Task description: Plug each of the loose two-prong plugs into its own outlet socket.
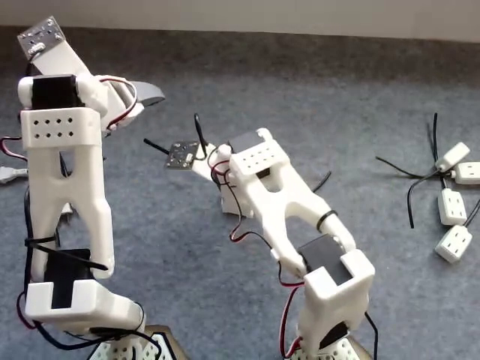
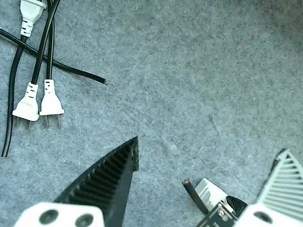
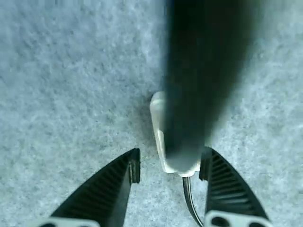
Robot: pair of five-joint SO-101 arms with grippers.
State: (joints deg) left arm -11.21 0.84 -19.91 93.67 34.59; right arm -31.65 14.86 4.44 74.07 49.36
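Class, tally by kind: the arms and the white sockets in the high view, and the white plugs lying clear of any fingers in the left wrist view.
Arms: 2
Sockets: 4
Plugs: 3
Total: 9

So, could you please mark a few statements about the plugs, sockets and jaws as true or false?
1. Two white two-prong plugs on black cords lie side by side on the grey carpet. True.
2. The jaws of the left gripper are shut on a plug. False: they stand wide open.
3. The white outlet sockets lie clustered apart from both arms. True.
4. The jaws of the right gripper hang over bare carpet. False: they flank a white corded piece.
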